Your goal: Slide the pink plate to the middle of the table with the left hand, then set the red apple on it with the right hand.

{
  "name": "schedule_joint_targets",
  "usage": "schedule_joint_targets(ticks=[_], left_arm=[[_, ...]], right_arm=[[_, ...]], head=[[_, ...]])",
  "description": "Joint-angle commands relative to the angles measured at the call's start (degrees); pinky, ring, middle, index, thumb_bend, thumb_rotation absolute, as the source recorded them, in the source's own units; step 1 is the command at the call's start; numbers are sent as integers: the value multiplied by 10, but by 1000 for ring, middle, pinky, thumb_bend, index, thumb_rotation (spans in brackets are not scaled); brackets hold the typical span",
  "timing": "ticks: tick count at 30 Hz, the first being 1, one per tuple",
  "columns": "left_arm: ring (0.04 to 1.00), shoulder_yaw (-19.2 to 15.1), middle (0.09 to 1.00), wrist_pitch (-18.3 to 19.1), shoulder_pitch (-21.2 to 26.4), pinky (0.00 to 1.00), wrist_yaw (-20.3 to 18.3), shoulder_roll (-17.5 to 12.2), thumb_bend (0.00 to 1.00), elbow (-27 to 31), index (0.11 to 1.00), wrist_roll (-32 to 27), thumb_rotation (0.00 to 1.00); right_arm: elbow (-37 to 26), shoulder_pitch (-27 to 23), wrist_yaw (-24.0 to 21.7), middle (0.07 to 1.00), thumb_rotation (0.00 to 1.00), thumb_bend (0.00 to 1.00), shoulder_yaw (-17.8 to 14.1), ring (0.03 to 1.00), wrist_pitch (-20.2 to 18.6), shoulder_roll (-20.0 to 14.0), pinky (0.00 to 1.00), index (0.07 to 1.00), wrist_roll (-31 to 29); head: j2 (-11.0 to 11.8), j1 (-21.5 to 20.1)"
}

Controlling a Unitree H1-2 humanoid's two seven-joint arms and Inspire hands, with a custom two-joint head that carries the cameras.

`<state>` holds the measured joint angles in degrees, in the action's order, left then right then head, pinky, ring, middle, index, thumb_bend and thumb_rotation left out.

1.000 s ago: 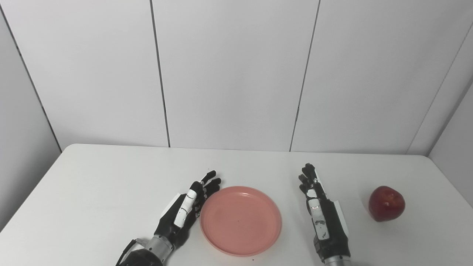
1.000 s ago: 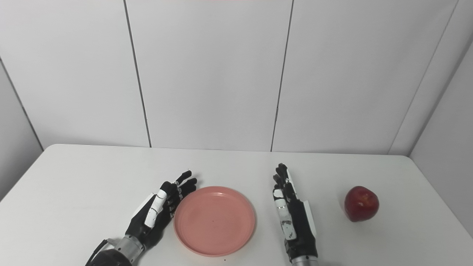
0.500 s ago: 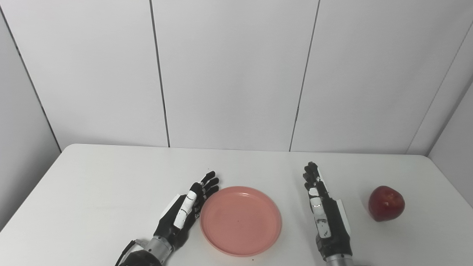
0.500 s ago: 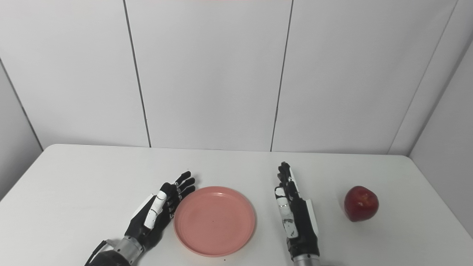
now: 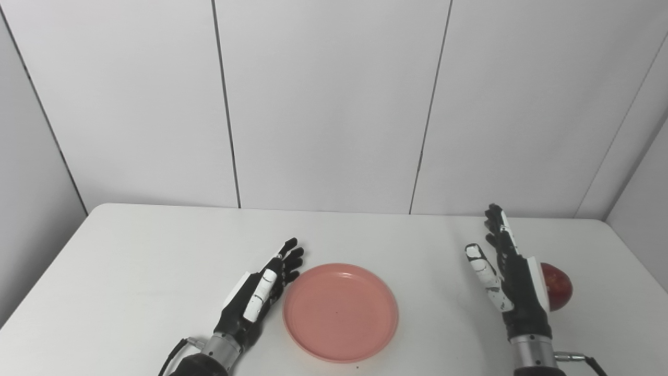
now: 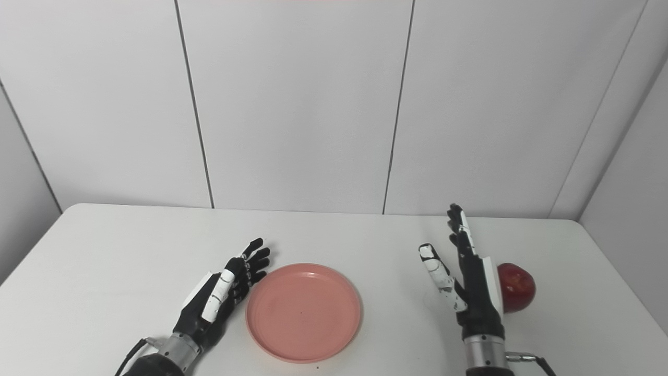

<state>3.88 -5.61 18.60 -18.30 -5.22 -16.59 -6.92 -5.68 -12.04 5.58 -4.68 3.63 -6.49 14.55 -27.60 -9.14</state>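
The pink plate point(image 5: 340, 312) lies flat near the table's front middle, with nothing on it. My left hand point(image 5: 257, 295) rests open just left of the plate's rim, fingers stretched out and a small gap between them and the rim. The red apple point(image 5: 557, 286) stands on the table at the right, partly hidden behind my right hand point(image 5: 507, 275). That hand is raised and open, thumb spread toward the plate, its back turned to the apple. It holds nothing.
The white table point(image 5: 156, 261) ends at a panelled white wall point(image 5: 334, 104) behind. Its right edge runs close beyond the apple.
My right hand has lifted and swung right from beside the plate to just in front of the apple, spreading its thumb. My left hand has drawn back slightly from the plate's rim.
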Motion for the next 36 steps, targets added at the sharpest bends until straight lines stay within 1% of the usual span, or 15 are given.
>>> schedule_joint_targets(ticks=[1,4,7,10,12,13,14,19,23,26,27,28,29,33,36], left_arm=[[964,-2,960,-22,14,957,10,0,771,0,957,7,1000],[963,-2,958,-24,16,958,14,2,774,-3,956,12,1000],[963,0,958,-20,18,960,18,2,773,0,958,17,1000],[967,1,963,-17,19,971,18,2,777,1,964,18,1000],[971,0,966,-18,20,977,15,2,771,-3,967,15,1000],[971,0,966,-20,20,977,13,2,768,-5,967,13,1000],[968,0,965,-23,20,976,11,1,760,-6,968,11,1000],[975,-4,967,-25,17,985,4,-5,768,-9,970,2,1000],[975,-8,966,-20,18,991,2,-7,760,-7,966,-5,1000],[985,-11,973,-13,21,999,-7,-11,759,-7,971,-18,1000],[993,-12,979,-11,21,1000,-10,-12,765,-7,975,-20,1000],[996,-13,981,-11,23,1000,-15,-15,767,-9,976,-23,1000],[998,-14,986,-12,24,1000,-18,-16,768,-11,979,-25,1000],[1000,-21,993,-20,29,1000,-31,-22,759,-21,982,-37,1000],[1000,-25,996,-20,31,1000,-38,-25,753,-26,986,-45,1000]], right_arm=[[-26,-24,10,943,735,689,-9,934,-13,-11,917,956,10],[-32,-27,15,936,648,713,-17,918,-19,-18,891,955,24],[-43,-30,23,930,624,731,-29,913,-42,-26,885,948,52],[-47,-31,25,932,592,748,-36,924,-51,-29,901,947,56],[-44,-33,32,928,564,759,-43,924,-57,-40,900,947,70],[-44,-34,34,928,548,762,-49,927,-63,-45,902,947,75],[-44,-35,37,934,511,771,-54,937,-71,-49,905,946,81],[-48,-38,49,936,498,822,-66,926,-120,-64,870,936,128],[-50,-42,53,947,481,843,-66,922,-150,-74,851,933,152],[-53,-46,48,955,488,853,-63,925,-176,-80,827,935,173],[-54,-47,47,955,485,858,-63,919,-181,-81,812,934,177],[-54,-48,45,954,484,859,-60,916,-187,-82,807,933,181],[-54,-48,44,946,489,868,-58,904,-190,-83,794,931,184],[-54,-53,43,930,501,888,-40,876,-209,-85,747,933,209],[-52,-55,43,928,488,897,-32,876,-217,-87,751,935,214]], head=[[-3,-4],[-2,-4],[-1,-8],[2,-10],[4,-14],[6,-21],[8,-27],[9,-54],[11,-79],[11,-109],[11,-111],[11,-122],[11,-122],[11,-145],[11,-154]])
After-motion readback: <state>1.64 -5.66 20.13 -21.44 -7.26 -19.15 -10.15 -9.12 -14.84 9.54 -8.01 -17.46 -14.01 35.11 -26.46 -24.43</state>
